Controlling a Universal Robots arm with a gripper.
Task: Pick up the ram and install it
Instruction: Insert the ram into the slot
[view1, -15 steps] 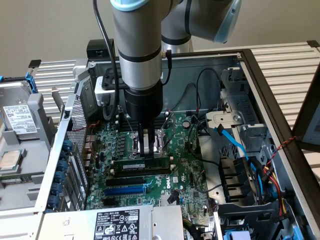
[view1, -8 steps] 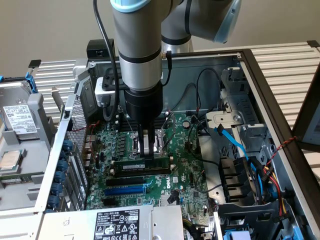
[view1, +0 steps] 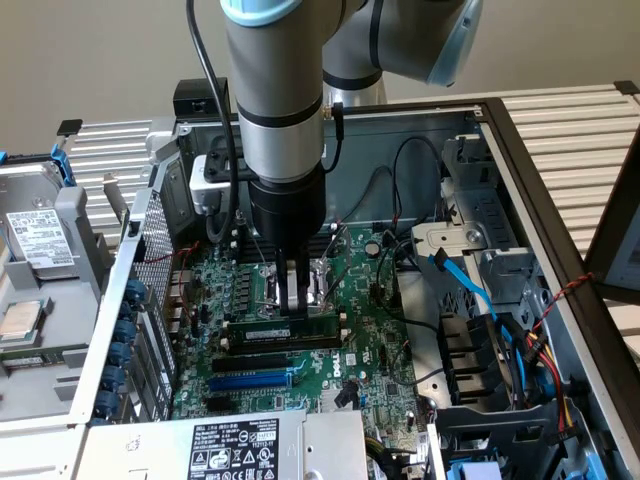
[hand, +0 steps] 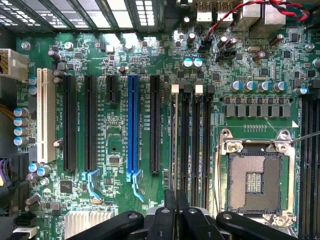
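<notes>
The arm (view1: 282, 120) reaches down into an open computer case (view1: 380, 130). Its jaws are pressed close together. They seem to pinch the top edge of the ram (view1: 250, 329), but that spot is dark, so it is hard to be sure. The ram is a long green stick. It stands on its edge along a slot, near the middle of the green board (view1: 380, 350). Just beside it, nearer the camera in the exterior view, lie a black slot (view1: 250, 361) and then the blue slot (view1: 250, 380). In the wrist view the jaws hang over the row of thin black slots (hand: 195, 145). That row runs between the blue slot (hand: 132, 125) and the square silver socket (hand: 257, 175).
</notes>
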